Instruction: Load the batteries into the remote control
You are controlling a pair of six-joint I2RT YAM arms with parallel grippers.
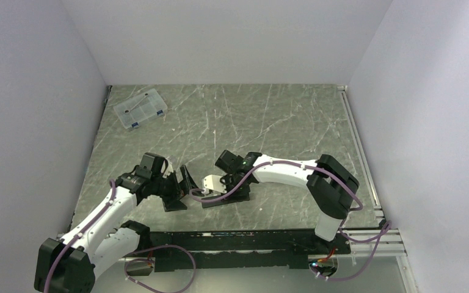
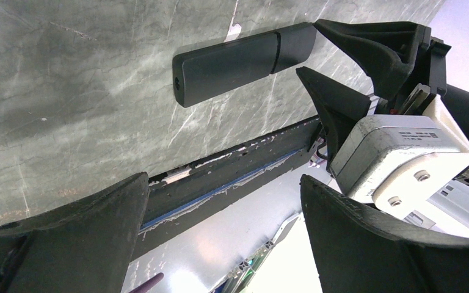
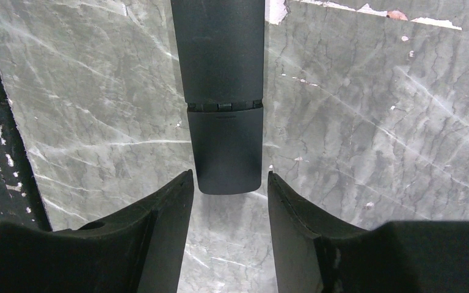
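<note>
- We see the remote control lying flat on the grey marbled table, close to the near edge and between the two arms.
- A seam crosses the remote's body. The shorter section beyond that seam points toward the right gripper.
- The right gripper's jaws are parted, one on each side of the tip of that shorter section. The right wrist view shows a thin gap on at least one side, so the jaws are released rather than clamped. We cannot tell whether the other finger brushes the remote.
- The left gripper is spread wide with nothing between its fingers, and it faces the remote's other end from a short way off.
- A clear compartment box sits at the far left corner of the table, well apart from the arms. Its contents are too small to identify.
</note>
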